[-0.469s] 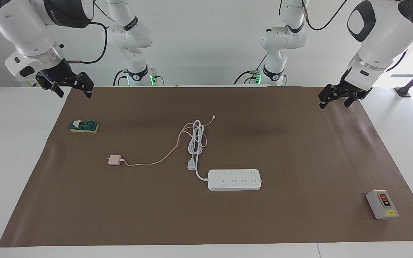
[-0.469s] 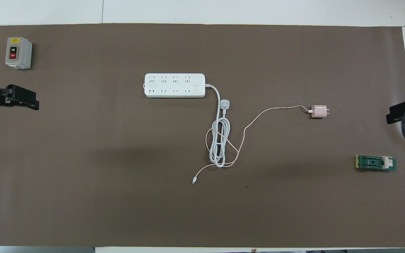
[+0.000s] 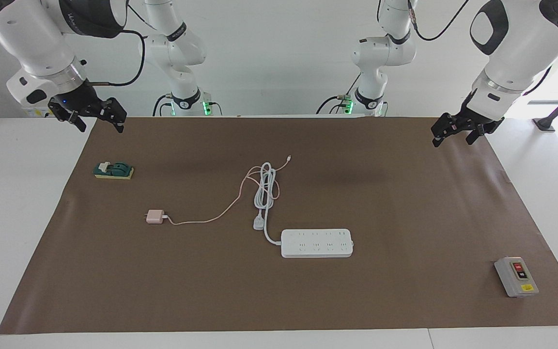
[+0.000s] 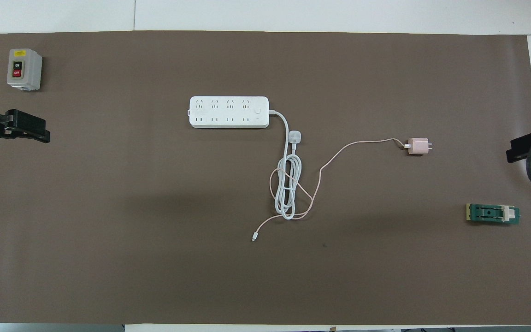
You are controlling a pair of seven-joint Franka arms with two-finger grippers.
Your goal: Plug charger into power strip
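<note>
Nothing had been picked up yet. The charger (image 3: 154,216) lay flat on the brown mat (image 3: 405,300), toward the right arm's end of the table, its prongs pointing away from the power strip (image 3: 317,243). Its thin pink cable (image 3: 211,219) trailed toward the middle of the table and crossed the coiled white cord (image 3: 265,186) of the strip, so lifting the cube would probably drag that loop; worth watching.

The power strip sat flat near the middle of the mat, sockets facing up, farther from the robots than the charger. Face-up sockets suited a straight downward insertion, though the prongs would first have to be turned from sideways to pointing down. The strip's own white plug (image 3: 258,223) rested just beside its end, unplugged.

The right gripper (image 3: 96,116) hung in the air over the mat's edge at its own end, fingers spread, holding nothing. The left gripper (image 3: 458,132) hung over the mat's corner at the other end, also spread and empty. Both stood well apart from the task's things. The right arm looked better placed for the charger, as it was on that side.

Off-task items: a green block (image 3: 113,170) near the right arm's end, nearer to the robots than the charger, and a grey switch box (image 3: 516,277) at the left arm's end.
</note>
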